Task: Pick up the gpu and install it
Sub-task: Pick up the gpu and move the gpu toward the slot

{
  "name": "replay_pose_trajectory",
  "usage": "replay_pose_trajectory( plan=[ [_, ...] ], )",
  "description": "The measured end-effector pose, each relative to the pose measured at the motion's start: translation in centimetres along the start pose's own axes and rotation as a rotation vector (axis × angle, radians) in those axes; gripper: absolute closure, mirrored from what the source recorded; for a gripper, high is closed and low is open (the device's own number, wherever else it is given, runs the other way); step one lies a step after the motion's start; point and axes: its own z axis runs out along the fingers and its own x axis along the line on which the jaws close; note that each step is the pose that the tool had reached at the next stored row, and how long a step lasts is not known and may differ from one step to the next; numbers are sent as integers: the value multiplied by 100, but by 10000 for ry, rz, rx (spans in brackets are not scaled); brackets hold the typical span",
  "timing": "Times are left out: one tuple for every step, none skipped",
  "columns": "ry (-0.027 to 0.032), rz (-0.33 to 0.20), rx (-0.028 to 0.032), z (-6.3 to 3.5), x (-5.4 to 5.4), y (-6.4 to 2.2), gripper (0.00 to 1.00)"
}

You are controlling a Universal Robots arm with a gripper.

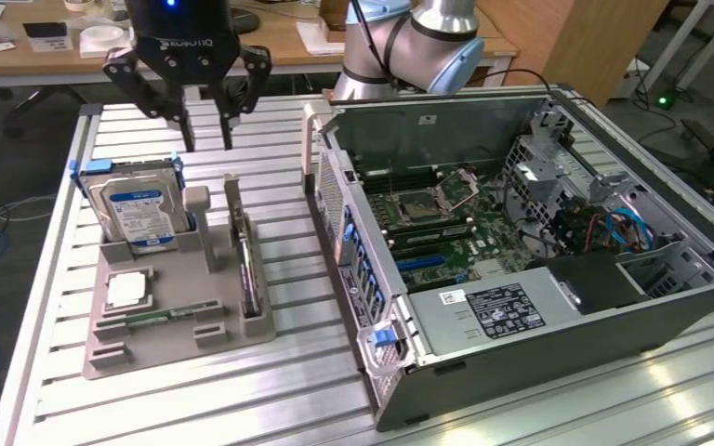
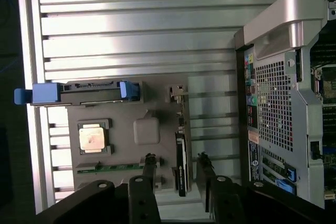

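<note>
- Your hand [image 1: 205,139] hangs high over the grey holder [image 1: 159,346], fingers apart, holding nothing.
- The gpu [image 1: 246,269] stands on its thin edge in a slot of the holder, so fingers can likely slide down each side.
- In the wrist view, the fingers sit on either side of the gpu.
- The case [image 1: 654,316] lies open side up beside the holder on the table [image 1: 271,400], easy to reach from above.

HDD [image 1: 134,212] upright in grey holder [image 1: 178,351], CPU [image 1: 127,290] flat near RAM stick [image 1: 159,317], open PC case [image 1: 556,358] on slatted table [image 1: 196,409]
</note>
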Motion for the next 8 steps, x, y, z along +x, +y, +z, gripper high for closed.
replay_pose_trajectory(
  plan=[
    [0,0,0,0,0,0,59],
    [0,0,0,0,0,0,53],
    [0,0,0,0,0,0,47],
    [0,0,0,0,0,0,47],
    [0,0,0,0,0,0,42],
    [0,0,0,0,0,0,36],
    [0,0,0,1,0,0,36],
    [3,-1,-1,4,1,0,29]
  ],
)
